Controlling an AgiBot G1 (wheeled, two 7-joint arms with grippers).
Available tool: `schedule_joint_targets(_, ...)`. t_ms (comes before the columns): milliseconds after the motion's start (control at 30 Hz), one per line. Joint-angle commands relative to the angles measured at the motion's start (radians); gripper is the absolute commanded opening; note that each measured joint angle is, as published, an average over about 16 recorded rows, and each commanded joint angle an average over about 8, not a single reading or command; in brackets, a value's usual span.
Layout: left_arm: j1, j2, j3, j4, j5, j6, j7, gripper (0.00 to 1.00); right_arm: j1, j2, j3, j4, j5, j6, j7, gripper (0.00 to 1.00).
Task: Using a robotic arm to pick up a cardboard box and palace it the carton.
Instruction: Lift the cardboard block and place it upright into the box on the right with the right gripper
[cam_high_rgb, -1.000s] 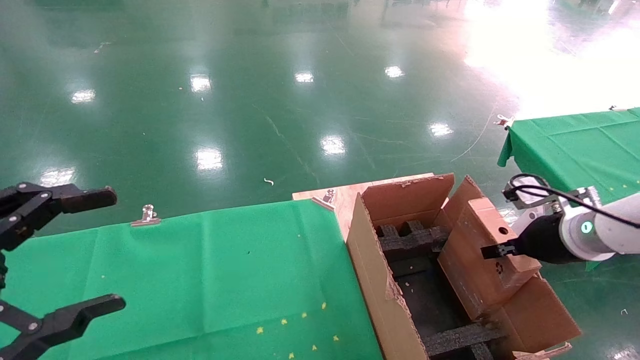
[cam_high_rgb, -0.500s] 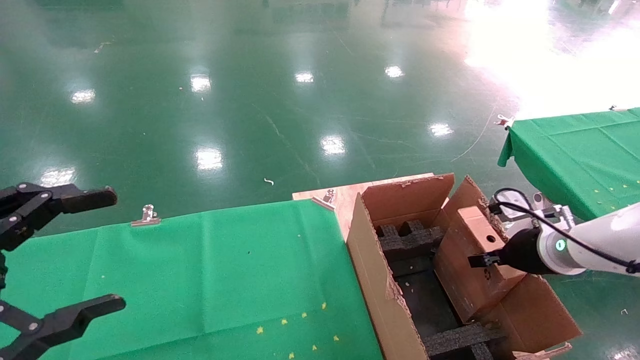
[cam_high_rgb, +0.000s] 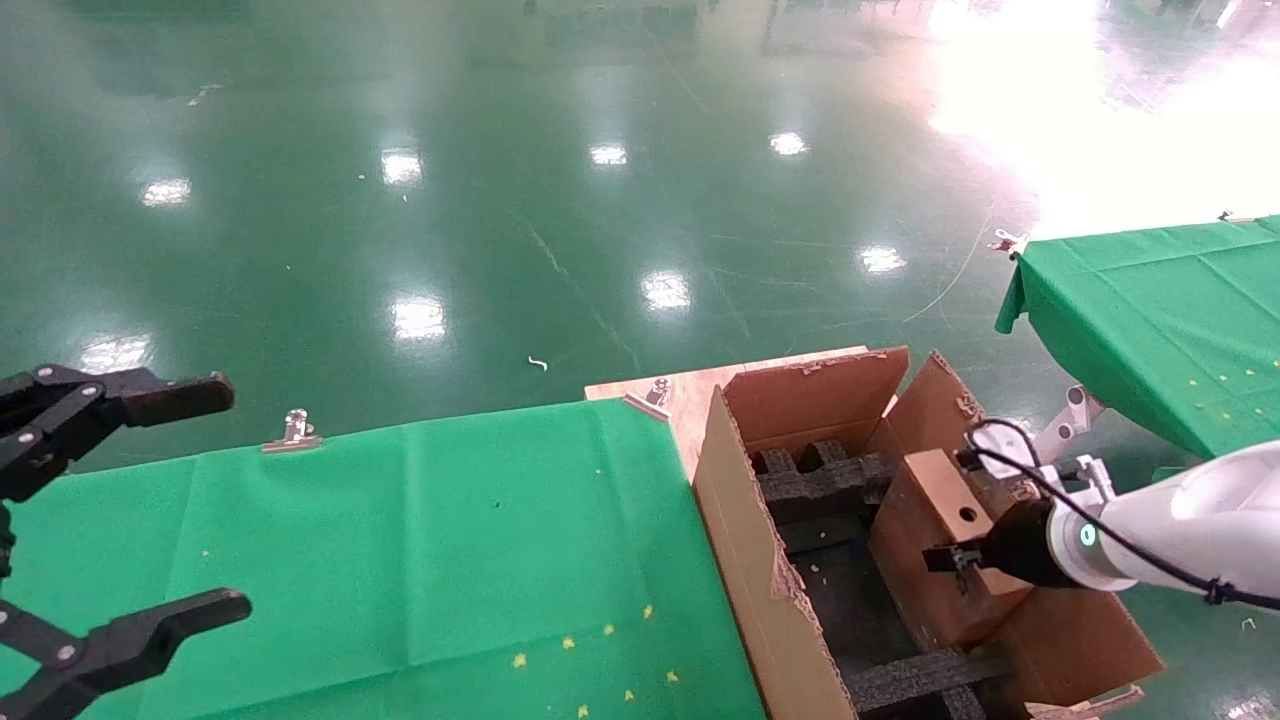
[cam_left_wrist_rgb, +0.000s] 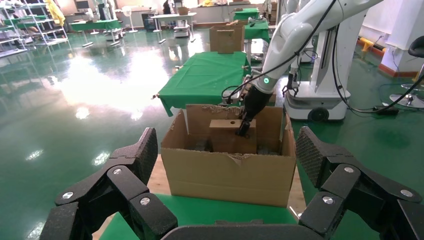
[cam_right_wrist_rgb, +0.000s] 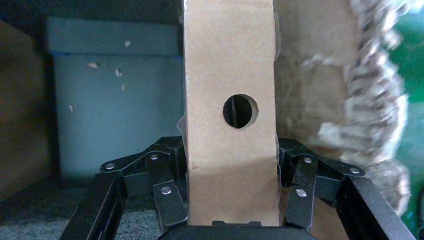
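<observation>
The small brown cardboard box (cam_high_rgb: 925, 530) with a round hole stands partly down inside the large open carton (cam_high_rgb: 745, 530), against its right side. My right gripper (cam_high_rgb: 960, 560), on the white robotic arm (cam_high_rgb: 1180, 525) with a green light, is shut on the cardboard box. In the right wrist view the fingers (cam_right_wrist_rgb: 167, 192) clamp both sides of the cardboard box (cam_right_wrist_rgb: 230, 125). Black foam blocks (cam_high_rgb: 815, 475) line the carton's floor. The left wrist view shows the carton (cam_left_wrist_rgb: 230, 170) with the cardboard box (cam_left_wrist_rgb: 227, 135) in it. My left gripper (cam_high_rgb: 120, 520) is open and empty over the green table at the left.
The green-clothed table (cam_high_rgb: 420, 560) carries metal clips (cam_high_rgb: 292, 432) at its far edge. The carton stands on a wooden board (cam_high_rgb: 690, 400). A second green table (cam_high_rgb: 1160, 310) stands at the right. The carton's right wall stands upright under the right arm.
My right gripper has moved down and to the left with the cardboard box, lowering it deeper into the carton. The left arm has not moved.
</observation>
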Motion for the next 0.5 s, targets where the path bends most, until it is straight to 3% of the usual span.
schedule_joint_targets(33, 0.0, 0.0, 0.0, 0.0, 0.0, 0.0, 0.0, 1.0, -0.014, -0.006, -0.005, -0.005, -0.008, 0.007, 0.011, 0.0)
schedule_joint_targets(500, 0.0, 0.0, 0.0, 0.0, 0.0, 0.0, 0.0, 1.0, -0.078, -0.068, -0.022, -0.118, 0.048, 0.064, -0.029, 0.0)
